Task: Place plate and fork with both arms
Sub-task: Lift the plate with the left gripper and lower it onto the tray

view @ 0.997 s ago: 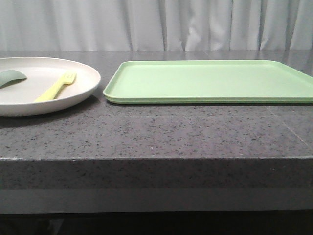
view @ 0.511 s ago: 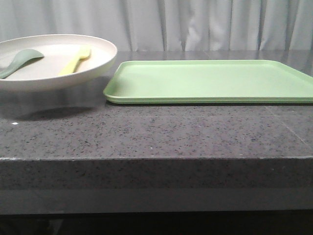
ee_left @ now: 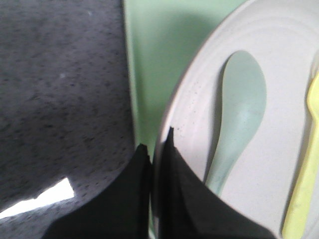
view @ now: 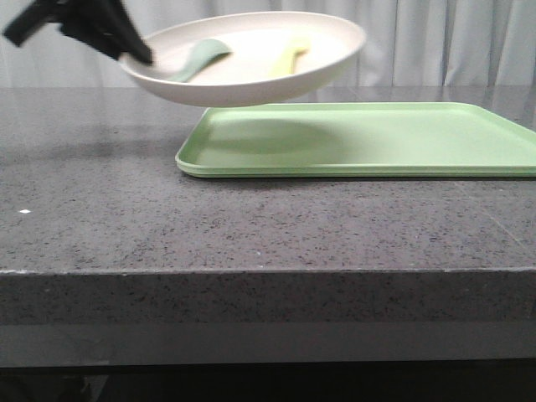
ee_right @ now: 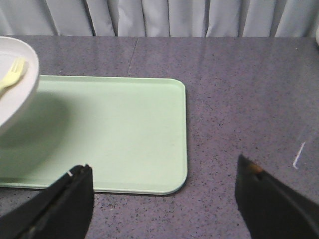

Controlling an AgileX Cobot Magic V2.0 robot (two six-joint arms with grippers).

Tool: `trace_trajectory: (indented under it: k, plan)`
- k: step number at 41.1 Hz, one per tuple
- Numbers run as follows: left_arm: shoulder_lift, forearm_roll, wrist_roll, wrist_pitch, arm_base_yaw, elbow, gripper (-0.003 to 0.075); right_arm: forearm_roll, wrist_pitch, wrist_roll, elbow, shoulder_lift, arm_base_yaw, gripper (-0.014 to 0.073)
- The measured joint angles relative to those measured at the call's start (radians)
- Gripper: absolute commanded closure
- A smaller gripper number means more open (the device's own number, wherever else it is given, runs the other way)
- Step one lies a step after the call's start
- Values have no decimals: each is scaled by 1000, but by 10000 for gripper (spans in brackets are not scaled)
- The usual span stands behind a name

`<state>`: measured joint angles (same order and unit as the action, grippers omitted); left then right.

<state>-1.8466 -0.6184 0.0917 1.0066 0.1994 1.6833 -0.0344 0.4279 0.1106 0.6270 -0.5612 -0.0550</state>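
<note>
The cream plate [view: 251,75] hangs tilted in the air over the left end of the light green tray [view: 360,138]. My left gripper [view: 138,54] is shut on the plate's left rim [ee_left: 172,124], one finger on each side of it. The pale yellow fork [view: 289,57] lies inside the plate, and its edge also shows in the left wrist view [ee_left: 304,179]. The right wrist view catches the plate's rim [ee_right: 20,94] and the fork's tines [ee_right: 14,72]. My right gripper [ee_right: 164,199] is open above the tray's near right corner, holding nothing.
A grey-green spoon [view: 199,59] lies in the plate beside the fork [ee_left: 239,119]. The tray rests on a dark speckled stone counter [view: 251,226] with a front edge near the camera. Pale curtains [view: 435,42] hang behind.
The plate, with fork and spoon in it, has risen off the counter and travelled right, from the far left to above the tray's left end. My left arm has come into view.
</note>
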Motion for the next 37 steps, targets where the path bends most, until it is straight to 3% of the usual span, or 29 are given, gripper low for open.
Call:
trace_trajectory:
  k: [19, 37]
  plan:
    - [-267, 75, -175, -9, 186, 285, 738, 0, 1, 0, 0, 0, 0, -8]
    - [-361, 90, -230, -32, 211, 357, 738, 0, 4, 0, 0, 0, 0, -8]
